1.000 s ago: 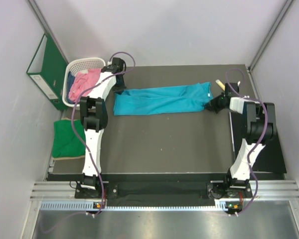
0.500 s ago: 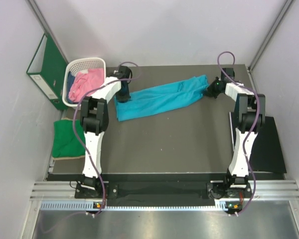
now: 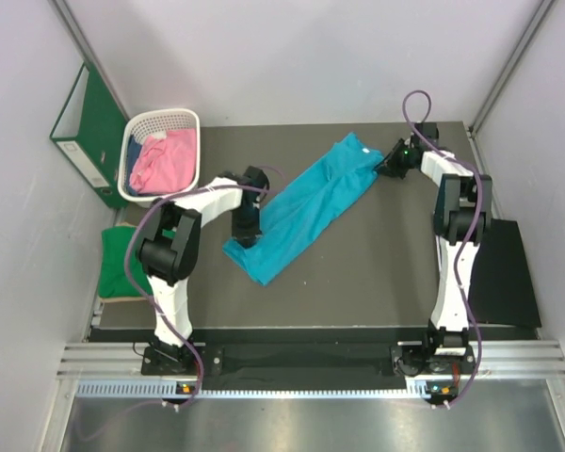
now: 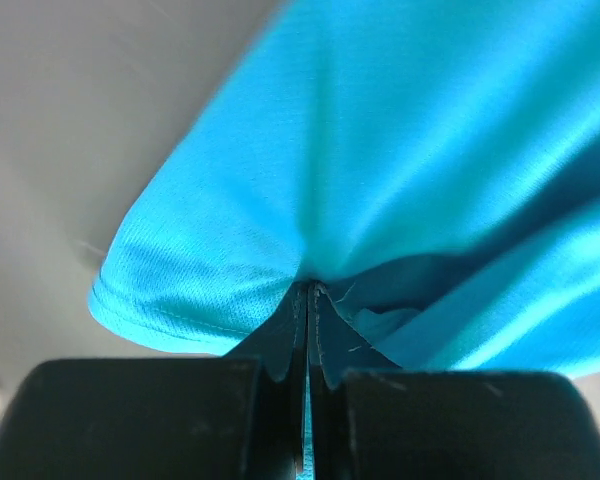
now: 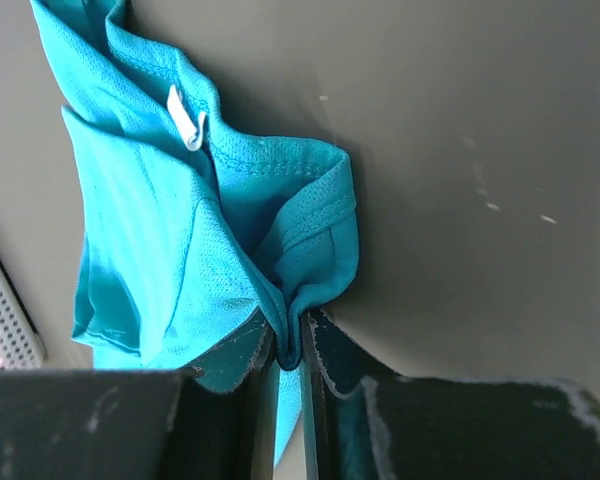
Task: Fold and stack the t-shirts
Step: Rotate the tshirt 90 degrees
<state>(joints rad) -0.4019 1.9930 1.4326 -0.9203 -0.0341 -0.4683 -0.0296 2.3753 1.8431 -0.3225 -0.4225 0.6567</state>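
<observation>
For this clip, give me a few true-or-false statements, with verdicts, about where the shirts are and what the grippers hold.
1. The left gripper and the right gripper are each clamped on the teal shirt. True.
2. The pink shirt lies spread flat on the table. False: it sits bunched inside the white basket.
3. The green shirt lies at the far left, apart from the teal shirt. True.
4. The teal shirt is folded into a small square. False: it stretches as a long diagonal strip between the two grippers.
</observation>
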